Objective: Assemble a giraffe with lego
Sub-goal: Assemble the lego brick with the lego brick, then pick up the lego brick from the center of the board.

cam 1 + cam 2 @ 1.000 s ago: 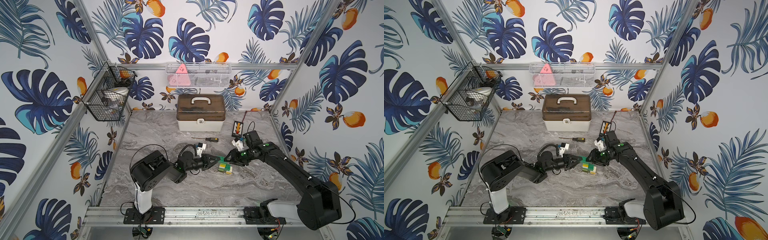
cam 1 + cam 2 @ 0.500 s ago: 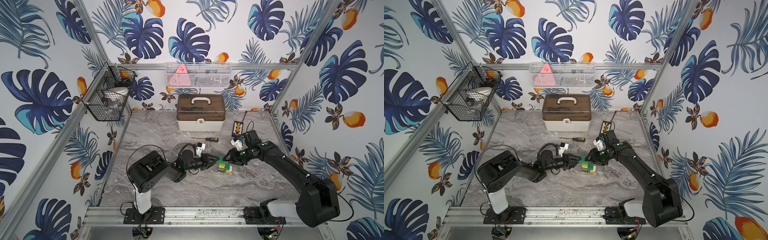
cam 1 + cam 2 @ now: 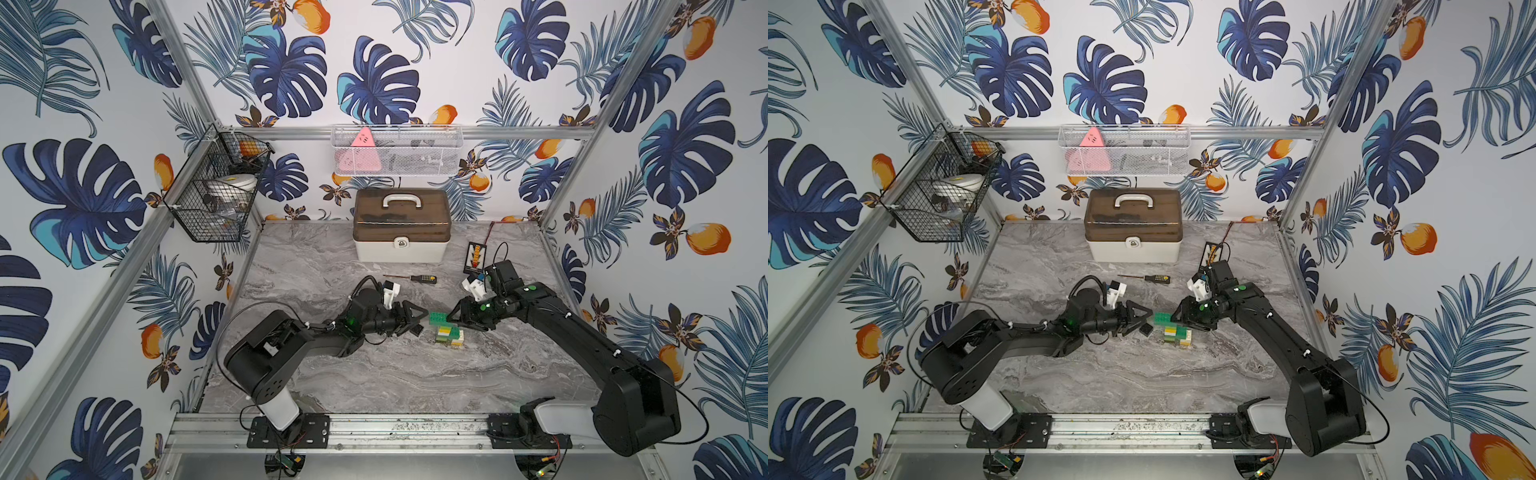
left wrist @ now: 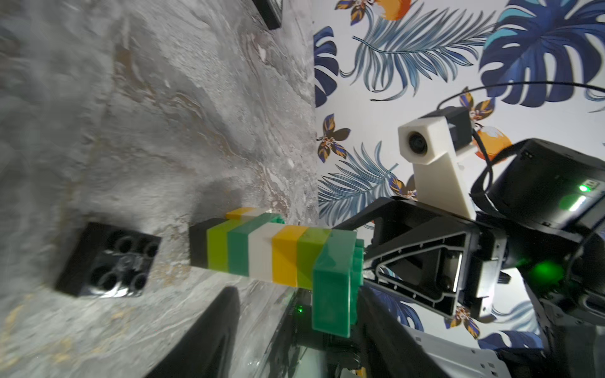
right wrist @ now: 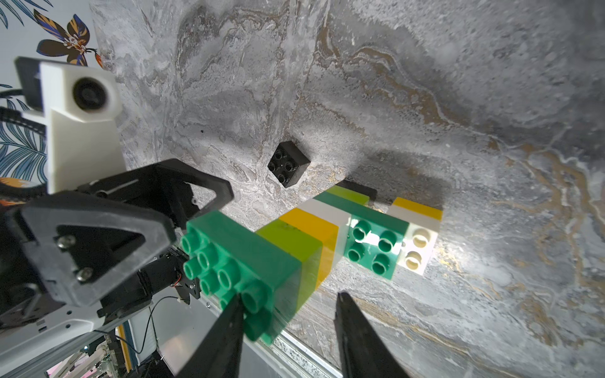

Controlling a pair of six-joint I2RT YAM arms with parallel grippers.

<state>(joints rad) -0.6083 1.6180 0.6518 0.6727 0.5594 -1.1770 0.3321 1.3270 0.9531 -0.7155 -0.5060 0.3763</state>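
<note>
Left pincer point(image 3: 419, 319), released, hovers just short of the standing giraffe point(image 3: 449, 336); the right pincer point(image 3: 455, 320) is at its head, hold unclear. Clamp the black brick point(image 3: 417, 330) beneath the left tips squarely.

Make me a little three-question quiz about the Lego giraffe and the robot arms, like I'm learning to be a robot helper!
1. True or false: the small black square studded brick lies loose on the grey marble tabletop, apart from the striped Lego giraffe.
2. What colour is the long brick topping the giraffe? A green, B yellow, C black.
3. Fill in: the left gripper has its jaws ____.
Key: 1 true; 2 A; 3 open.
</note>
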